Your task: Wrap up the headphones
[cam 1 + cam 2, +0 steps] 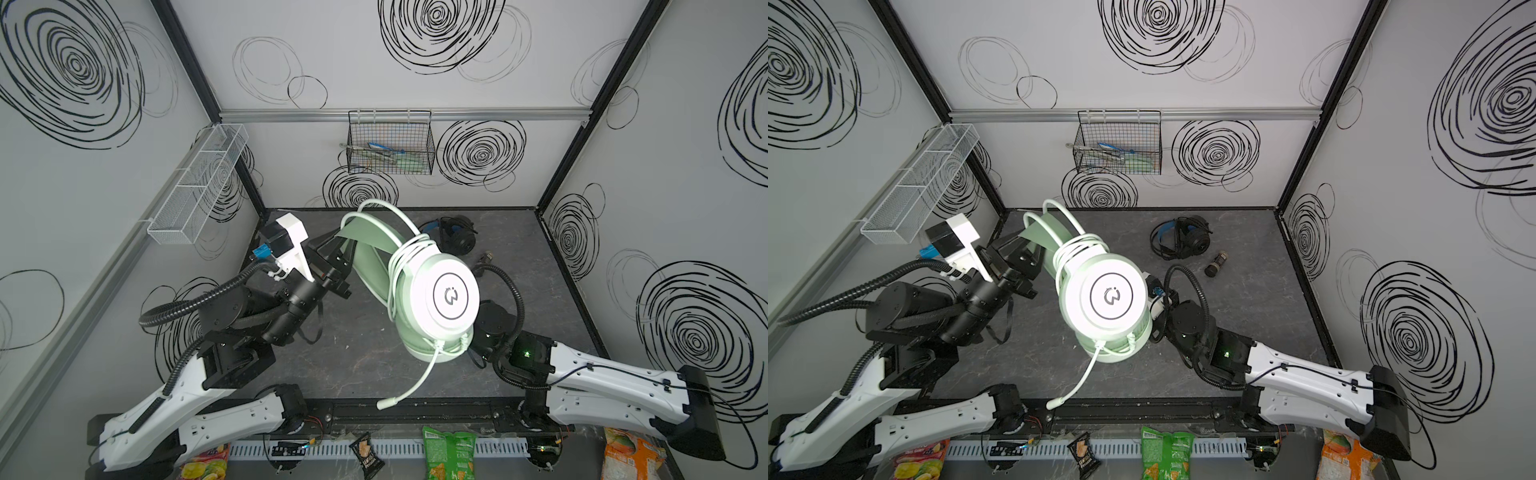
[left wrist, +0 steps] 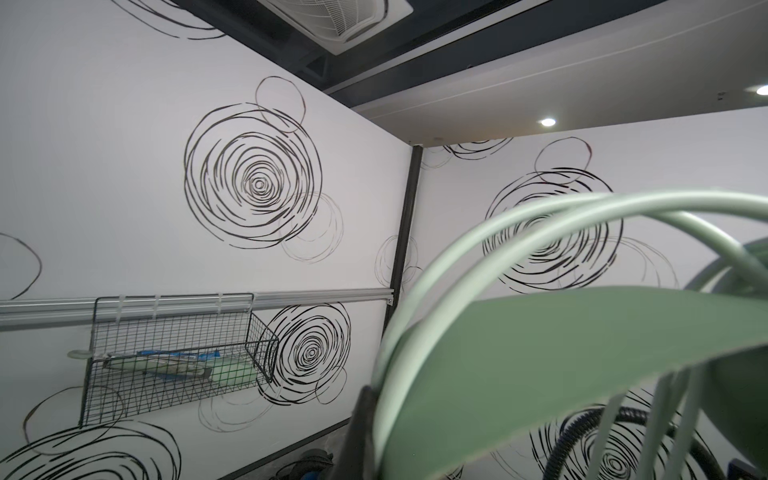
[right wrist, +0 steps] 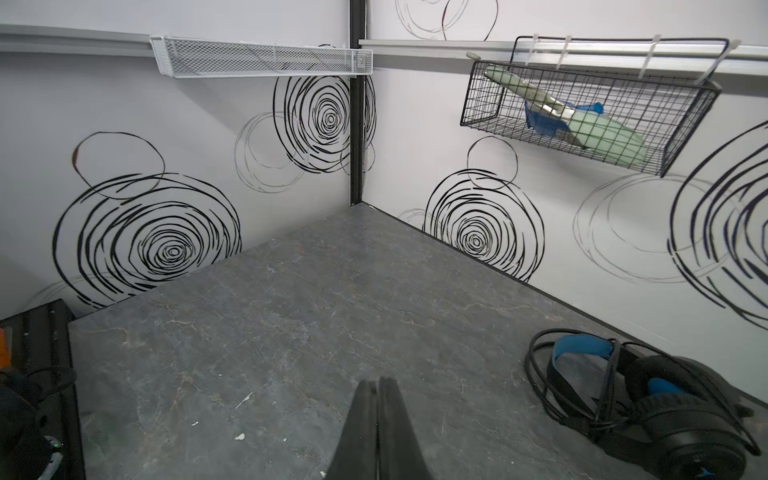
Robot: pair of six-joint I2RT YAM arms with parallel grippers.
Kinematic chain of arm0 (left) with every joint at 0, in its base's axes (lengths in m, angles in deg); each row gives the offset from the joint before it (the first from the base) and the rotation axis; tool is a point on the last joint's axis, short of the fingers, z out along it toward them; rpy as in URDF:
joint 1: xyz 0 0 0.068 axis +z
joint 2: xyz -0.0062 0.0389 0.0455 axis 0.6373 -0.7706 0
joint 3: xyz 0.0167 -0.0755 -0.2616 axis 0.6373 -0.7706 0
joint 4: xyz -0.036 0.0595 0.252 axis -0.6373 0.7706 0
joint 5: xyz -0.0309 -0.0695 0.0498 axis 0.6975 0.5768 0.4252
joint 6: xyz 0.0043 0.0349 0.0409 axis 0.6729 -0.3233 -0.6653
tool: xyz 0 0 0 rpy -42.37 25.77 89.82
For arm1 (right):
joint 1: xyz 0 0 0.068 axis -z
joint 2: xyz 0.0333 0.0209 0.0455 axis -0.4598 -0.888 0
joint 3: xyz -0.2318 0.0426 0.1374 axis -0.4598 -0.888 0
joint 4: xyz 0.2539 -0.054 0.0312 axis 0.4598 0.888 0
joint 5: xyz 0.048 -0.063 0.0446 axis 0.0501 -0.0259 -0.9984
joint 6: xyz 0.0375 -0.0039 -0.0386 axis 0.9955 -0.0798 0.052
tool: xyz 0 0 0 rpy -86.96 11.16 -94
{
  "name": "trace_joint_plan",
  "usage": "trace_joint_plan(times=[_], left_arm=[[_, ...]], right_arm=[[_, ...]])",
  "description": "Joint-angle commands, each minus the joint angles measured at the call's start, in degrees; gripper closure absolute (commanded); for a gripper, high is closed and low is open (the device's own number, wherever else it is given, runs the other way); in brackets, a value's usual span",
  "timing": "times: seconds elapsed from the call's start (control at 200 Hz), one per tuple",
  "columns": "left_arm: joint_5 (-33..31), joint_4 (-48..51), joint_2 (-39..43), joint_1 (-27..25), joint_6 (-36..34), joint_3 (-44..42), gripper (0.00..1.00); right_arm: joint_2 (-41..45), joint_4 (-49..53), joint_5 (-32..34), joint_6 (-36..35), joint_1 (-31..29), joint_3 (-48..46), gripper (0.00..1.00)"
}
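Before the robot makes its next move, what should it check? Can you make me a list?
1. Left hand gripping the mint-green headset by its band: ok.
2. White cable wound round the headset: ok, several turns.
3. Every turn snug: cannot tell; the arcs above the band are the headset's own frame.
4. Cable end tucked in: cannot tell; a white stalk hangs below, maybe a microphone.
5. Right hand free: ok, shut and empty.
6. Black headset out of the way: ok, lying on the table at the back.
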Motion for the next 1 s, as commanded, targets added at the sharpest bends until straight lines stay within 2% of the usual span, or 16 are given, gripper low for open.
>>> trace_joint_plan(times=[0.0,0.35,0.615,0.85,0.996], left_arm=[[-10.8,-12.1,-0.2,-0.1,5.4,1.5,1.0],[-20.6,-15.7,-4.7,1.7,0.6,0.5,1.0],[-22.7,-13.0,-8.0,8.7,0.6,-1.7,1.0],[-22.0,-10.0,-10.9,17.5,0.0,-5.2,1.0],[-22.1,-9.1,-12.9,19.0,-3.1,-7.3,1.0]], right_arm=[[-2.2,-2.8,0.8,3.4,-1.9,-0.9,1.0],[-9.4,-2.9,13.9,5.0,-11.4,0.4,1.0],[-17.5,2.6,21.5,2.6,-16.9,6.8,1.0],[-24.4,8.2,29.8,1.7,-21.0,13.4,1.0],[-27.6,11.0,32.3,0.6,-22.1,17.4,1.0]])
